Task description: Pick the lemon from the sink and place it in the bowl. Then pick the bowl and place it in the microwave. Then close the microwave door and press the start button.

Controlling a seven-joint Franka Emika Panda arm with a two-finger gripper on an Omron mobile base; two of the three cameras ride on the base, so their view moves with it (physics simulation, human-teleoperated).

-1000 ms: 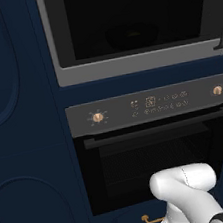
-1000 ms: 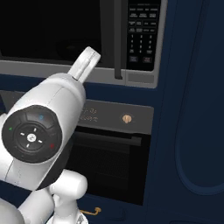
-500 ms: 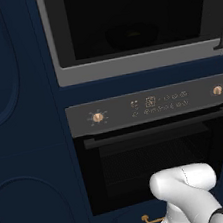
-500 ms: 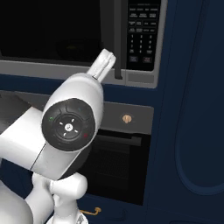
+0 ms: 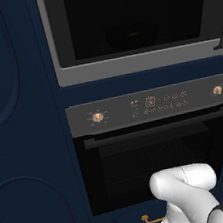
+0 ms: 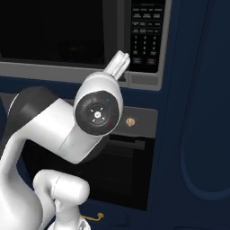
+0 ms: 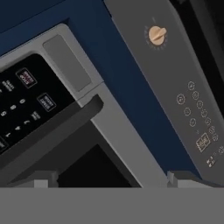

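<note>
Two hand point(image 7: 109, 178) tips spread before microwave point(image 7: 109, 127) frame edge.

microwave point(image 5: 136, 24): matt grey frame, dark glossy cavity
oven knob point(image 7: 156, 35): brassy, smooth
cabinet front point(image 5: 19, 122): navy, matt

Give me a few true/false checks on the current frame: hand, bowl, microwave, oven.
1. The bowl sits inside the microwave. True.
2. The hand grips the bowl. False: it is open and empty.
3. The oven has two copper knobs. True.
4. The button panel is left of the cavity. False: it is right of it.
5. The hand is down by the oven's bar handle. False: it is up at the microwave's lower edge, near the button panel.
</note>
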